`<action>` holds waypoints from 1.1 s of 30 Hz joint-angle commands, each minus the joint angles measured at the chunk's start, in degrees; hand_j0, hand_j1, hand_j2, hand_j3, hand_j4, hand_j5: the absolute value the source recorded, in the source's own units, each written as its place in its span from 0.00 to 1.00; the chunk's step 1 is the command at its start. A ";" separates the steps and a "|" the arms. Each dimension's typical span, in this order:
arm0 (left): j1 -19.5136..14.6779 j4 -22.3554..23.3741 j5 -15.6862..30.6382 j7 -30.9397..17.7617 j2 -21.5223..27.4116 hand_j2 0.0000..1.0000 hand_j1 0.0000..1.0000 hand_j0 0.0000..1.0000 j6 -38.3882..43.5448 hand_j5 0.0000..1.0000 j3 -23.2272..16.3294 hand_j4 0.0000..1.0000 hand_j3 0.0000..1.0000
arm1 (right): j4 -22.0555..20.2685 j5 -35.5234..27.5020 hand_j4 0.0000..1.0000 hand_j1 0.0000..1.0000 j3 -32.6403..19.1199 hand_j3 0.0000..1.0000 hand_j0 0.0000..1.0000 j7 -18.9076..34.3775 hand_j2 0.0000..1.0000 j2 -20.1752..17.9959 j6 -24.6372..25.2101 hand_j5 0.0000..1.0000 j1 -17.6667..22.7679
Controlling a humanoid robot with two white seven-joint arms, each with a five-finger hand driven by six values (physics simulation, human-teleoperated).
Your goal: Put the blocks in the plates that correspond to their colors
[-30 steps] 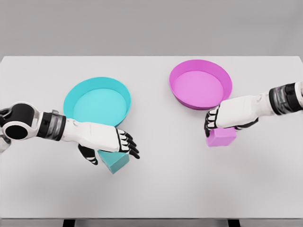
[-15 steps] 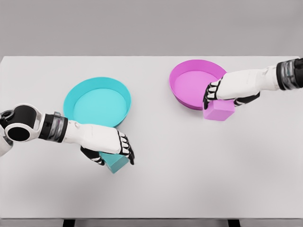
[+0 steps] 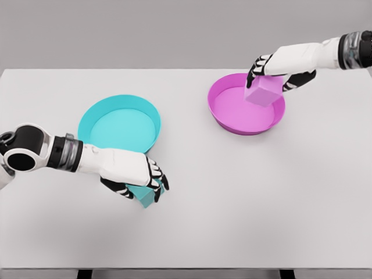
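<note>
Your right hand (image 3: pixel 278 68) grips the pink cube-shaped block (image 3: pixel 263 92), which hangs just beneath it over the round pink plate (image 3: pixel 221 111). Your left hand (image 3: pixel 135 175) clasps the teal cube-shaped block (image 3: pixel 145 195); the round teal plate (image 3: pixel 119 124) sits just beyond it.
</note>
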 commanded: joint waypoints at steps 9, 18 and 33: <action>-0.09 -2.26 2.09 0.01 0.48 0.57 0.57 0.57 0.17 0.57 3.60 0.57 0.57 | 7.81 3.08 0.65 0.65 0.42 0.65 0.65 0.00 0.65 6.04 0.17 0.65 0.00; -0.18 -2.17 3.14 0.01 0.48 0.58 0.58 0.58 0.17 0.58 8.08 0.58 0.58 | 10.01 2.21 1.00 1.00 0.33 1.00 1.00 0.00 1.00 6.93 0.17 1.00 -0.44; 0.17 6.79 3.14 0.01 -0.13 0.58 0.58 0.58 0.17 0.58 13.27 0.58 0.58 | 13.09 -2.72 1.00 1.00 -3.45 1.00 1.00 0.00 1.00 -0.63 0.17 1.00 0.96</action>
